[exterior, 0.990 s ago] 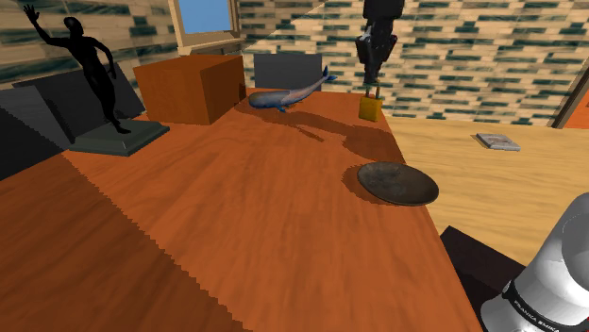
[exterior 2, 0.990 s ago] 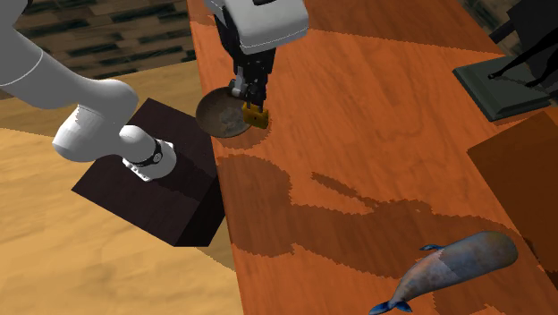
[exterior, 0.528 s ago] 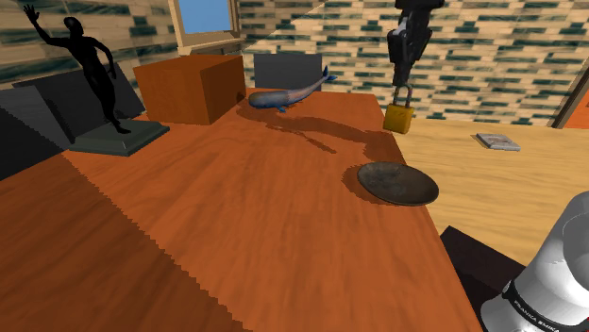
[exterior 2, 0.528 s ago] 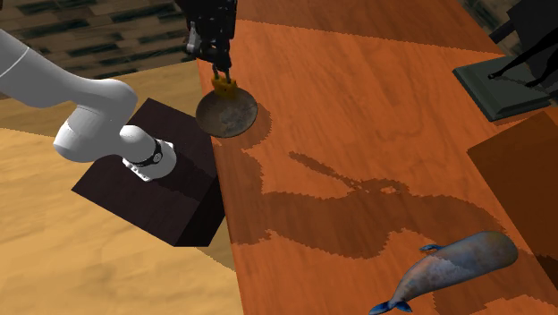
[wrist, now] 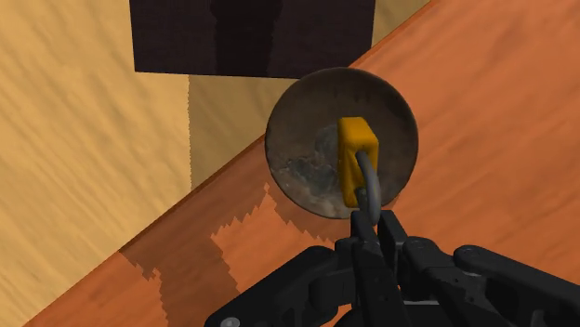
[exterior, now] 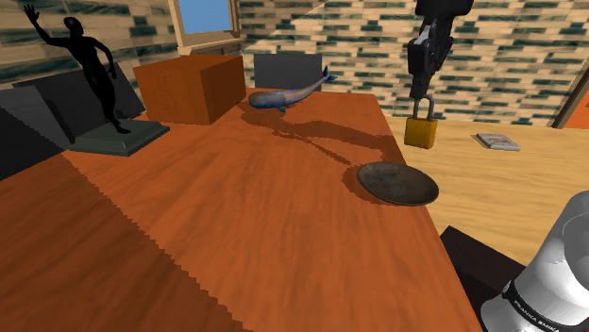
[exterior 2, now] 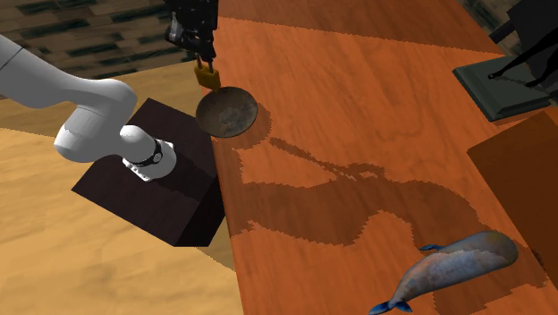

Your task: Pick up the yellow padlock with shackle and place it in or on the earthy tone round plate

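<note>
At the shoulder view's far left, a black statue of a man (exterior: 92,66) stands on the counter (exterior: 236,217) with one arm up. Next to it is a brown box (exterior: 189,87), and then a blue-grey whale (exterior: 288,95) lying near the back. Further right, the round dark plate (exterior: 398,182) lies flat close to the counter's edge. The black pincer (exterior: 422,92) reaches in from the top of the picture and points down. It is pinching the loop on top of the yellow padlock (exterior: 421,132), so the padlock hangs in the air under the fingers. The padlock is up above the plate and does not touch it. Past the counter, a small grey thing (exterior: 497,141) lies on the light floor. In the second exterior view, the white arm (exterior 2: 85,94) rises from the dark stand (exterior 2: 152,192) on the left and bends over toward the top. There the pincer (exterior 2: 201,59) holds the padlock (exterior 2: 207,77) just above the plate (exterior 2: 227,112). In the wrist view, the pincer (wrist: 370,223) squeezes the grey loop, and the padlock (wrist: 356,158) hangs over the plate (wrist: 302,153).
</note>
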Tool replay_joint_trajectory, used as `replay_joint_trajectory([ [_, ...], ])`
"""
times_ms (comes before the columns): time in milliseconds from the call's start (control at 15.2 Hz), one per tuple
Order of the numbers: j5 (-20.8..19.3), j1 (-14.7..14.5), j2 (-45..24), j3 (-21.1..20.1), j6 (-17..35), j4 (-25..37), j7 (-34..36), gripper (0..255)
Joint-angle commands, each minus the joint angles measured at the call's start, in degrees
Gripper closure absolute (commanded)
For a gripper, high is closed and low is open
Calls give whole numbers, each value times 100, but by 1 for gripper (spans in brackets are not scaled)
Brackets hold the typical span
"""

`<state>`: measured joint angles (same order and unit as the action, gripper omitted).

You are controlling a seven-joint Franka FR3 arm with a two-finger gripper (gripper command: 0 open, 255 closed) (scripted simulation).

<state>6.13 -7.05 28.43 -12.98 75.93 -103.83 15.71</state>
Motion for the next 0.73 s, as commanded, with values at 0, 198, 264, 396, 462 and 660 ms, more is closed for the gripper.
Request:
replay_joint_trajectory([
  [0,11,-6,78,4,156,-233,-19,255],
  [198,30,-19,191,1,380,-569,-37,255],
  [264,36,-23,226,0,454,-677,-42,255],
  [396,49,-31,292,-5,601,-891,-53,255],
  [462,55,-35,324,-7,675,-995,-58,255],
  [660,74,-47,411,-16,894,-1301,-72,255],
])
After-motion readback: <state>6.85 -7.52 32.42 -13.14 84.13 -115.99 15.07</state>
